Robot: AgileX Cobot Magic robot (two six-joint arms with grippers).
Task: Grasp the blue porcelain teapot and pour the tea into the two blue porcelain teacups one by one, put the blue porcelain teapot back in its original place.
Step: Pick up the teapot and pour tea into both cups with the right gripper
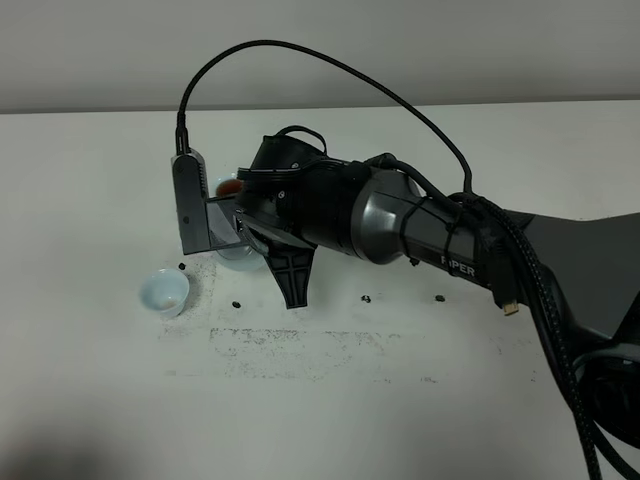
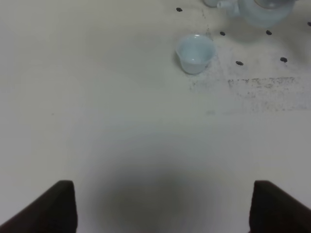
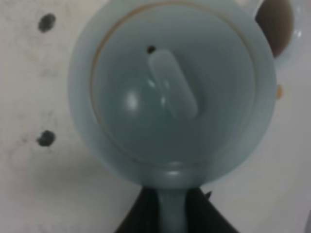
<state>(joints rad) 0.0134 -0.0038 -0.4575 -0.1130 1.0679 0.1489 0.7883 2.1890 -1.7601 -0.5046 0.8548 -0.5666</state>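
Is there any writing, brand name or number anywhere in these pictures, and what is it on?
"PIPER": white letters on the dark forearm of the right arm, a little blurred.
The blue porcelain teapot, the teacup and the table carry no writing that I can see; the dark specks on the table are not letters.

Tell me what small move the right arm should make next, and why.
Probably carry the teapot over to the empty cup and tilt it there. The right gripper is shut on its handle, the other cup beside it already holds brown tea, and the empty cup shows only pale glaze inside.
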